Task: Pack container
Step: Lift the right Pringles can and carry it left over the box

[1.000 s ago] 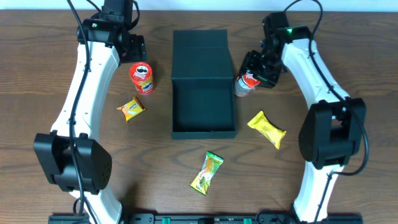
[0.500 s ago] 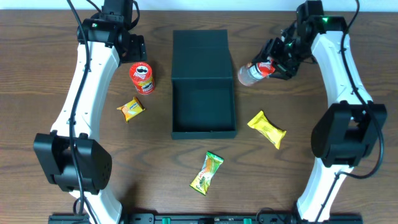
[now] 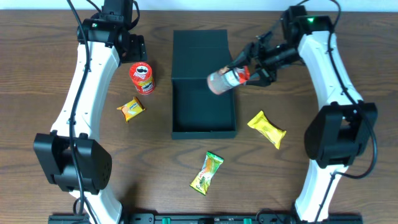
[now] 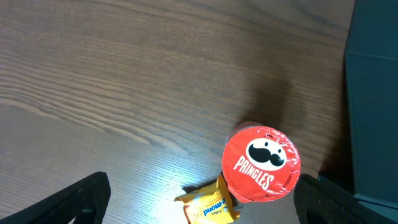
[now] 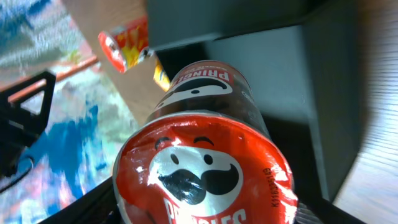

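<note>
Wooden desk (image 3: 37, 81) carries all items. The dark teal container (image 3: 202, 118) sits open at desk centre, its lid laid flat behind it toward the far edge.

The right fingers (image 3: 255, 79) are clamped on a grey Pringles can (image 3: 222, 81), which is held tilted on its side in the air over the container's right rear corner, red lid toward the wrist.

The left fingers (image 4: 81, 199) are spread wide and hold nothing, above a red Pringles can (image 3: 142, 78) that stands upright just left of the container.

An orange packet (image 3: 131, 109) lies near the red can. A yellow packet (image 3: 267, 129) lies right of the container, and a green-and-orange packet (image 3: 206, 172) in front of it.
</note>
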`<state>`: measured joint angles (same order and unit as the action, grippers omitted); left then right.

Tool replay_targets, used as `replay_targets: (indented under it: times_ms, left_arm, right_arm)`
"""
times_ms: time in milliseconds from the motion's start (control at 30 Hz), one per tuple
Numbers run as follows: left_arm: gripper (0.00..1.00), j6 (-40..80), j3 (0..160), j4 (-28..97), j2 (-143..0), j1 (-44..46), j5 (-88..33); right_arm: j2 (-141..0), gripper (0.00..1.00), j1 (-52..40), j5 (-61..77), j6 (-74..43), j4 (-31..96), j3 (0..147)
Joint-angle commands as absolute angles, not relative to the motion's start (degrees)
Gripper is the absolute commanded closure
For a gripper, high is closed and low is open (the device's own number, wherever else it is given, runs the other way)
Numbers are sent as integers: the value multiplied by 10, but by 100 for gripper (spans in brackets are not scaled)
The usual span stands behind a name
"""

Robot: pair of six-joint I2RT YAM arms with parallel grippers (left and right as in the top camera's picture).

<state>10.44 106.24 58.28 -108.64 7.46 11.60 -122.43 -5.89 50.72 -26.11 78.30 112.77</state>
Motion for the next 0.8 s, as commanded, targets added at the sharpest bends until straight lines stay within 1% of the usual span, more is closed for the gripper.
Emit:
replay_targets:
  times_ms: [0,100,267,400,500,633,700,767]
  left_arm:
    - [4,99,1078,586,-1090,76,124]
    - [5,98,1078,592,-1090,76,124]
    - [4,98,1078,608,-1090,76,124]
    - [5,98,1078,617,-1090,76,124]
    - [4,98,1078,617,-1090,76,124]
    - [5,98,1078,617,-1090,76,124]
    - [4,98,1078,617,-1090,76,123]
    - [5,99,1078,617,-1090,76,120]
  right_arm:
    - [-1229,29,-86,547,-248,770,1139]
    - [-1229,32,-105,549,-279,738,1130]
    - [-1229,33,-117,549,-315,687,1092]
    - [-1229,33,-123,566,-328,646,1035]
    - [-1229,34,-131,606,-353,571,971]
    - [-1229,33,-136,649,-429,441,882]
    - [-1229,31,-136,650,-448,413,854]
    - [-1229,22,-136,650,-462,397,834]
